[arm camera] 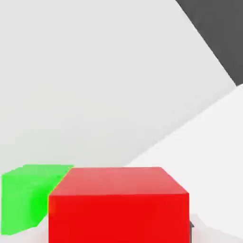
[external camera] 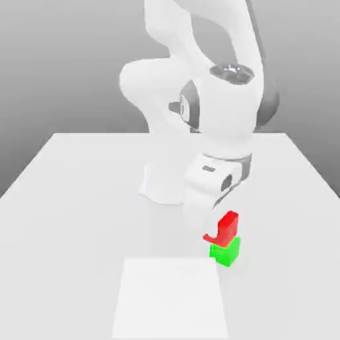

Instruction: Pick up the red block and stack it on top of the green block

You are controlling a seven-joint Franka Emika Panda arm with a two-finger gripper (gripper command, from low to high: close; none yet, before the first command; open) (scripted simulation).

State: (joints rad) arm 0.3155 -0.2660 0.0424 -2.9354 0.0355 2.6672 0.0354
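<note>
Kinda hard to see much of the red block (external camera: 228,228) since the white fingers (external camera: 198,211) cover part of it, it also blocks part of the green block (external camera: 227,253), and the top of the arm (external camera: 229,113) just gets cut off at the exterior view's upper edge.

A broad, smooth, pale-grey counter (external camera: 80,219) carries a flat, white, square-cornered panel (external camera: 170,299). Behind it, a plain grey backdrop (external camera: 66,66) darkens downward.

Looks like a simulated robotics setup tbh: plain white arm (external camera: 222,106) on a bare pale tabletop (external camera: 73,219), just blank grey behind it.
</note>
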